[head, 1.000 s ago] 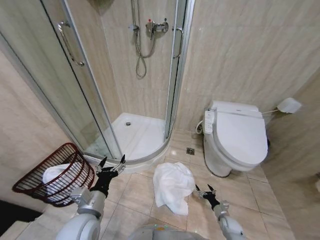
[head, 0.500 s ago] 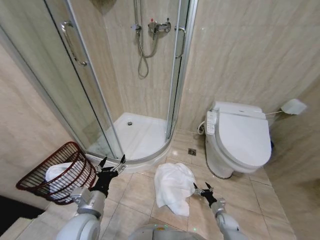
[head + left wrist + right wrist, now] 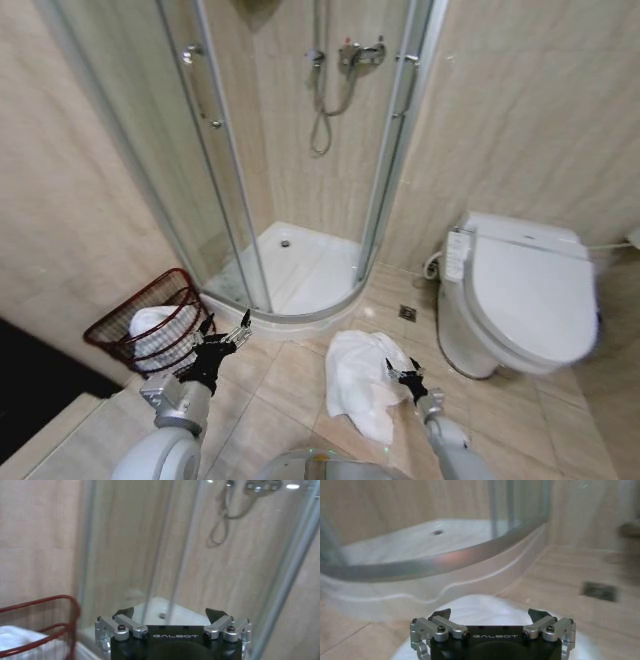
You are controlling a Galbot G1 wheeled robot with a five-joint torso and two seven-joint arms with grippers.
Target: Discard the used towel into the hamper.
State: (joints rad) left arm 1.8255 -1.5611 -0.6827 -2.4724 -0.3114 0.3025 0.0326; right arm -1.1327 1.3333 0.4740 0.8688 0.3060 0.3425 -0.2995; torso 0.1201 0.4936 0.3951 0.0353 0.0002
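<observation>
A crumpled white towel (image 3: pixel 362 380) lies on the tiled floor in front of the shower, between my two arms. My right gripper (image 3: pixel 402 368) hovers over the towel's right edge, open with nothing between its fingers; in the right wrist view the towel (image 3: pixel 485 611) lies beneath its spread fingertips (image 3: pixel 441 614). The hamper (image 3: pixel 120 325), a dark red wire basket with white cloth (image 3: pixel 158 325) inside, stands on the floor at the left. My left gripper (image 3: pixel 226 327) is open, held just right of the hamper's rim (image 3: pixel 60 603).
The curved shower tray and glass doors (image 3: pixel 300 290) stand straight ahead, the toilet (image 3: pixel 520 300) at the right. A floor drain (image 3: pixel 408 313) sits between them. A pale step (image 3: pixel 40 390) is at the far left.
The whole head view has swung left, so everything sits further right in the picture. The right gripper has come closer over the towel's right edge. The left arm holds its pose.
</observation>
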